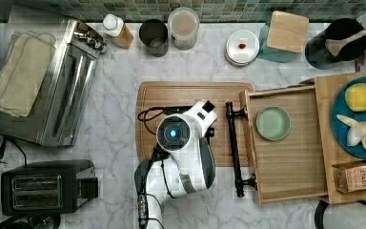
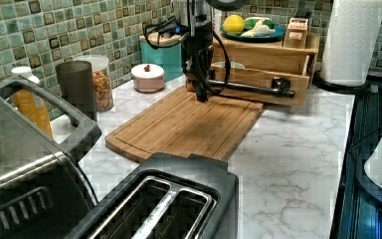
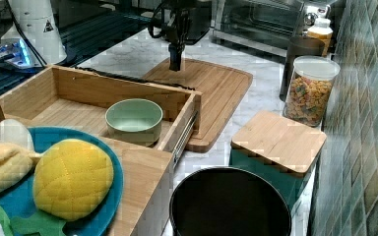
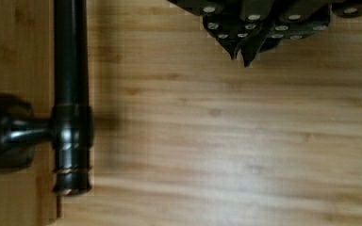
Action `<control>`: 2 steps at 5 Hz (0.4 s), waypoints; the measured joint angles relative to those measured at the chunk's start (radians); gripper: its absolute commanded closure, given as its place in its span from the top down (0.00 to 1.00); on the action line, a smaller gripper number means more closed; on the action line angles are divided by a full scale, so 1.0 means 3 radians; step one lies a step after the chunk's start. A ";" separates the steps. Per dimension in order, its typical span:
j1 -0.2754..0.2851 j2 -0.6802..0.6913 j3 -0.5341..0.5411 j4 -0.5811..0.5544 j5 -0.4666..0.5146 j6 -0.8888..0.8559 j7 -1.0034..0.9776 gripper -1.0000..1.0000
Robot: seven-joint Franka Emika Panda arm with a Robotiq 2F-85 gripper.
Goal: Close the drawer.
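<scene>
The drawer point(image 1: 290, 162) is a shallow bamboo tray pulled out from a wooden shelf unit point(image 1: 326, 143) toward the top view's left. A pale green bowl point(image 1: 273, 123) sits inside it. Its black bar handle point(image 1: 233, 148) runs along the front. My gripper point(image 2: 201, 97) points down over the cutting board point(image 1: 181, 95), just short of the handle point(image 2: 248, 88) and not touching it. In the wrist view the fingertips point(image 4: 234, 51) meet with nothing between them, and the handle point(image 4: 70, 70) lies off to one side. The right view shows the gripper point(image 3: 175, 66) beyond the drawer's front wall point(image 3: 123, 91).
A toaster oven point(image 1: 52, 81) and a toaster point(image 1: 47, 186) stand at the top view's left. Jars point(image 1: 183, 28), a lidded dish point(image 1: 242, 46), a teal box with a wooden lid point(image 1: 288, 31) and a black pot point(image 1: 338, 43) line the back. A blue plate of fruit point(image 1: 362, 119) tops the shelf unit.
</scene>
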 measured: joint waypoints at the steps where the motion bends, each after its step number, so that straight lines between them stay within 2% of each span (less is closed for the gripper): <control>1: 0.0000 0.0128 -0.0021 -0.0039 -0.0028 0.0000 -0.0135 0.00; 2: -0.0045 0.0166 -0.0031 -0.0117 -0.0028 0.0002 -0.0516 0.00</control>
